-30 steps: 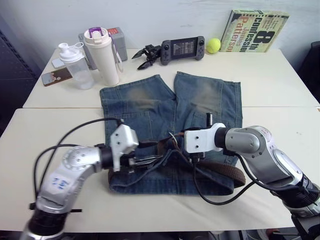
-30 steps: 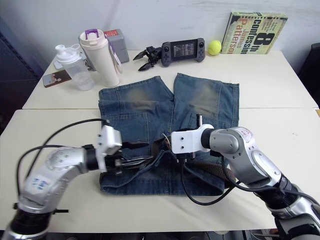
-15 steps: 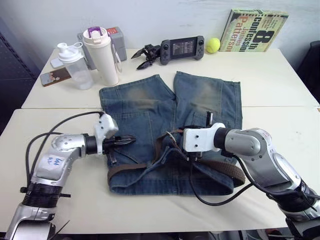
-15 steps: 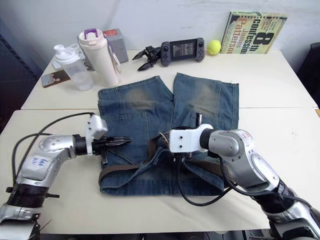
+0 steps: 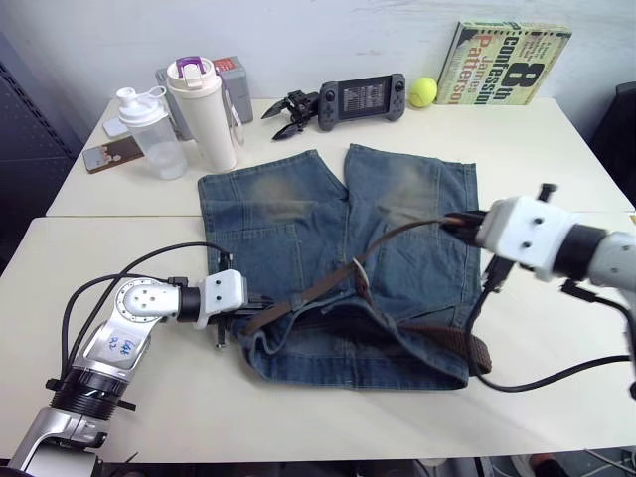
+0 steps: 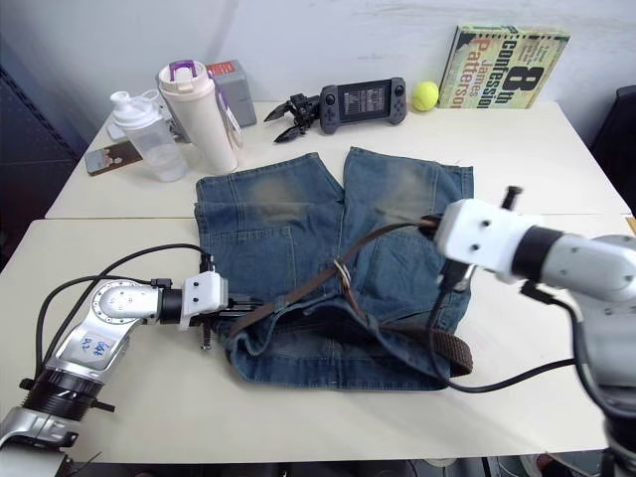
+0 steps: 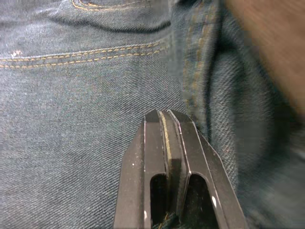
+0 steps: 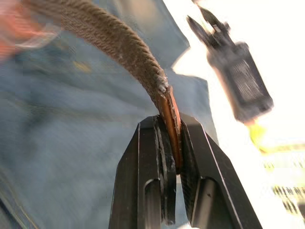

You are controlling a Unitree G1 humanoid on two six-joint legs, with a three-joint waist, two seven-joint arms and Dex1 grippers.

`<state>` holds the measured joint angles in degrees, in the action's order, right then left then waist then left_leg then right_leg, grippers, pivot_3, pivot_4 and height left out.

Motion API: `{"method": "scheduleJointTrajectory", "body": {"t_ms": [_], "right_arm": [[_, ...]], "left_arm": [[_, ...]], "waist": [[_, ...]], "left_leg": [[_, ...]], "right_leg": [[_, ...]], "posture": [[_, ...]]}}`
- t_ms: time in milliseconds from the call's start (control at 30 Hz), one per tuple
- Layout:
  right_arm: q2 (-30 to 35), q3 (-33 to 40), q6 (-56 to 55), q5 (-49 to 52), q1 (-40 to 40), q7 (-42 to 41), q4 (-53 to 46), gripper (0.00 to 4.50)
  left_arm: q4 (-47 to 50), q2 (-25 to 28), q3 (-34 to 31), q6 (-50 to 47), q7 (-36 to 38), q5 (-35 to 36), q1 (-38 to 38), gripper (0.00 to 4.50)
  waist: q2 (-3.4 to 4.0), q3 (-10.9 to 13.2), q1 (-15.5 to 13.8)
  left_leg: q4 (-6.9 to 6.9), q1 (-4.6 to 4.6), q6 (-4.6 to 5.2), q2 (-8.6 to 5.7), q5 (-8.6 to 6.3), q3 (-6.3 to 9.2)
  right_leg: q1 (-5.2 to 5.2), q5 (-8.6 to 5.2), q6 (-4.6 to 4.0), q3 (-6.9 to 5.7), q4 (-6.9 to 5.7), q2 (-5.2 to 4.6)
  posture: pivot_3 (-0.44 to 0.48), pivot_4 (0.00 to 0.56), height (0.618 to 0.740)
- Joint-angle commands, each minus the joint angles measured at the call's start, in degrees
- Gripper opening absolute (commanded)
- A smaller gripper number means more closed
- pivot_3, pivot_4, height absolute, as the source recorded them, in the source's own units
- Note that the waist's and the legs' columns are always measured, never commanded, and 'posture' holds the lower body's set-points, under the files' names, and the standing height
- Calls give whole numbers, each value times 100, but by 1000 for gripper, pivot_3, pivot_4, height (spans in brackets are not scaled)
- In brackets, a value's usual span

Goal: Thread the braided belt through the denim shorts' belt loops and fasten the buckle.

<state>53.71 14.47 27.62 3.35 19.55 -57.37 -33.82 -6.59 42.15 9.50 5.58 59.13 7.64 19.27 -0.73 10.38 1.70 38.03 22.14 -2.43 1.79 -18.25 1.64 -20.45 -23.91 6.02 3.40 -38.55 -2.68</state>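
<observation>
The denim shorts (image 5: 338, 258) lay flat mid-table, the braided belt (image 5: 397, 238) rose taut from their near-left waistband to the right gripper (image 8: 172, 164), whose wrist view showed it clamped on the tan tip, while the left gripper (image 7: 164, 117) pressed closed against denim.
</observation>
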Motion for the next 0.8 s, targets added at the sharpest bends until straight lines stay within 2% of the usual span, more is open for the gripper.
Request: {"method": "scheduleJointTrajectory", "body": {"t_ms": [33,133,300,400,500,533,600,700,800], "right_arm": [[-20,-44,-80,284,111,115,-228,0],[-236,-631,-26,507,186,182,-659,0],[-436,-2143,-326,-90,269,340,-980,0],[-613,-2675,-370,-461,435,529,-879,0],[-680,-2898,-463,-752,505,657,-719,0],[-701,-2931,-473,-785,517,674,-689,0],[-737,-2980,-498,-831,537,692,-652,0],[-809,-3044,-505,-956,597,738,-574,0],[-821,-3092,-506,-1026,640,701,-526,0]], "left_arm": [[-271,-94,126,49,-58,-278,-115,23],[-170,-166,-16,4,-89,-119,-61,23],[584,-171,-563,-741,61,798,117,23],[1265,-4,-879,-1503,145,1376,161,23],[1880,111,-1250,-2546,57,2204,297,23],[2023,115,-1353,-2881,3,2477,357,526],[2212,125,-1472,-3344,-73,2830,417,957],[2699,187,-1462,-3863,-72,3225,308,2349],[2971,87,-1341,-3935,-321,3095,229,3563]], "waist": [[18,-10,-3],[24,-14,-3],[17,-10,-8],[14,-8,-1],[14,-8,1],[14,-8,-1],[14,-8,-1],[14,-8,6],[14,-8,8]], "left_leg": [[1,0,0,-1,0,0],[3,0,0,0,0,-2],[10,10,0,0,0,5],[14,27,-1,0,0,11],[12,26,-1,-1,0,12],[13,25,-1,-1,0,15],[14,25,-1,-2,0,18],[12,25,-1,-2,0,18],[10,25,-1,-1,0,17]], "right_leg": [[0,0,0,0,-1,0],[-1,0,0,2,-3,1],[-8,0,0,-1,-8,0],[-18,0,0,-1,-15,-4],[-19,0,0,-2,-14,-6],[-16,0,0,-2,-12,-6],[-15,0,0,-2,-11,-6],[-13,0,0,-3,-15,0],[-13,0,0,-1,-14,0]], "posture": [[0,150,739],[0,150,739],[0,150,739],[0,150,739],[0,150,739],[0,150,739],[0,150,739],[0,150,739],[0,150,739]]}}
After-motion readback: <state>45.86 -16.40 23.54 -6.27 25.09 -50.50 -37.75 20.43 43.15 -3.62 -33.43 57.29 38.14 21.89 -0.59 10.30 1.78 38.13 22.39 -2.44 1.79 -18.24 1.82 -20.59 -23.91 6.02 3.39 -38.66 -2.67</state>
